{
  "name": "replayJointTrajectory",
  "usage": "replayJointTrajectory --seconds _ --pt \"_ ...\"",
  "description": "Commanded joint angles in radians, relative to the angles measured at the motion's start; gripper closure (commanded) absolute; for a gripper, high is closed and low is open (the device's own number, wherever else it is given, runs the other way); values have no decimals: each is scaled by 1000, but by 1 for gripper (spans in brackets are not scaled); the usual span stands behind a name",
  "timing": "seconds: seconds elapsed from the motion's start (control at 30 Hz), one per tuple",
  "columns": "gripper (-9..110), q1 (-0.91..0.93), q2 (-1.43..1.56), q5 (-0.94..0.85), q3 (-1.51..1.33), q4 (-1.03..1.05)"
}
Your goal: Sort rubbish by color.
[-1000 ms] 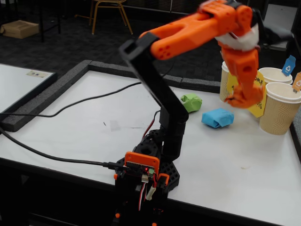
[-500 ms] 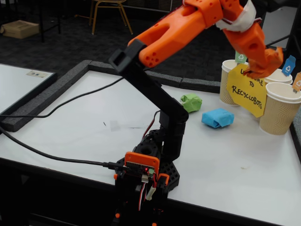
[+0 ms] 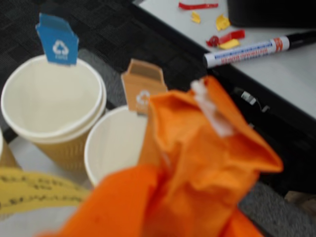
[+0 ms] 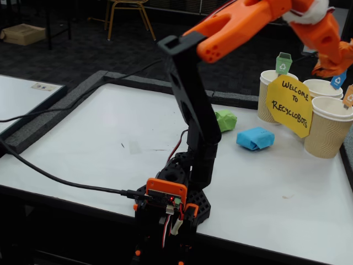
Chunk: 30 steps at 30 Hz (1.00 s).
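Note:
The orange paper wad point(image 3: 212, 148) fills the wrist view, pinched in my orange gripper point(image 3: 163, 207), which is shut on it. It hangs over the right part of the orange-tagged cup point(image 3: 116, 145); the blue-tagged cup point(image 3: 52, 106) stands to its left. In the fixed view my gripper point(image 4: 332, 65) is high at the right, above the cups, and the wad blends with the orange fingers there. The lime green wad point(image 4: 225, 120) and the bright blue wad point(image 4: 255, 138) lie on the white table point(image 4: 110, 143), left of the cups.
Three beige cups stand at the right: green-tagged point(image 4: 269, 96), blue-tagged point(image 4: 321, 87), orange-tagged point(image 4: 329, 128). A yellow sign point(image 4: 289, 106) leans before them. A black cable point(image 4: 60, 179) crosses the table's left. A marker point(image 3: 247, 51) and scraps lie on another table.
The arm has lifted and swung right and back: the gripper was low in front of the sign, then over it, and now hangs above the cups at the frame's right edge.

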<state>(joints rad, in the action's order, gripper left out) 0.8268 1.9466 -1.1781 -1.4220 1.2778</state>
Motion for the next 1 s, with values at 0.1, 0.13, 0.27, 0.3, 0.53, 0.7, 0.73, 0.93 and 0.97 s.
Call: replayJointTrajectory --seconds 0.1,0.13,0.27,0.3,0.53,0.7,0.73,0.93,0.97 --pt "101 -26 -124 -11 313 32" --pt "101 -29 -149 -11 336 38" --pt "101 -34 -242 -11 408 55" --pt "101 -34 -265 -11 420 55" --pt "101 -34 -419 -11 492 25" --pt "100 -34 -446 -12 495 -14" --pt "100 -34 -446 -12 495 -17" --pt "97 -34 -446 -12 492 -40" --pt "93 -34 -446 -12 491 -48"
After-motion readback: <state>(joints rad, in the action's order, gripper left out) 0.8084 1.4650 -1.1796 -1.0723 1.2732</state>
